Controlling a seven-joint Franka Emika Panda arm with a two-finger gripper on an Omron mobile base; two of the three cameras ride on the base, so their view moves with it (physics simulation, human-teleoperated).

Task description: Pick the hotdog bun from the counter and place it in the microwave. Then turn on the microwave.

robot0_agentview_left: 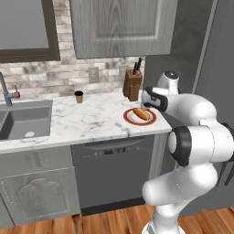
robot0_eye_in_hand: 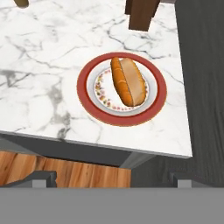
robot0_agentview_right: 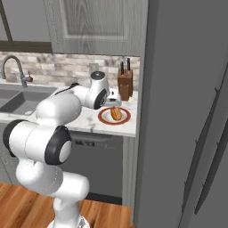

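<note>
Left end of bench [robot0_agentview_left: 91, 121]: grey sink [robot0_agentview_left: 25, 119] set into the marble, curved tap [robot0_agentview_left: 4, 91] behind it. Further along, against the brick backsplash, small dark cup [robot0_agentview_left: 79, 96] standing upright and alone. Grey wall plate on the backsplash just beyond the cup. Below the bench, grey cabinet door, then dark dishwasher front [robot0_agentview_left: 114, 171]; no lettering legible on it.

Right end of bench: wooden knife block [robot0_agentview_left: 132, 84] at the back, dark handles upright in it. In front of the block, near the bench's right edge, red-rimmed plate [robot0_eye_in_hand: 151, 111] with a speckled floral band inside the rim; no words readable in that band. Hotdog bun [robot0_eye_in_hand: 128, 81] lying on the middle of the plate, orange-brown, split side visible, long axis slightly tilted in the hand view. Bun also seen on the plate from the left base view [robot0_agentview_left: 142, 114] and the right base view [robot0_agentview_right: 116, 113].

Gripper [robot0_eye_in_hand: 112, 178] held above the front edge of the bench, looking down on plate and bun, apart from both. Jaws wide, nothing between them; dark fingertips [robot0_eye_in_hand: 41, 177] at the bottom corners of the hand view.

Far right: tall grey panel [robot0_agentview_right: 187, 111] directly beside the bench end. No brand names, labels or writing readable anywhere.
</note>
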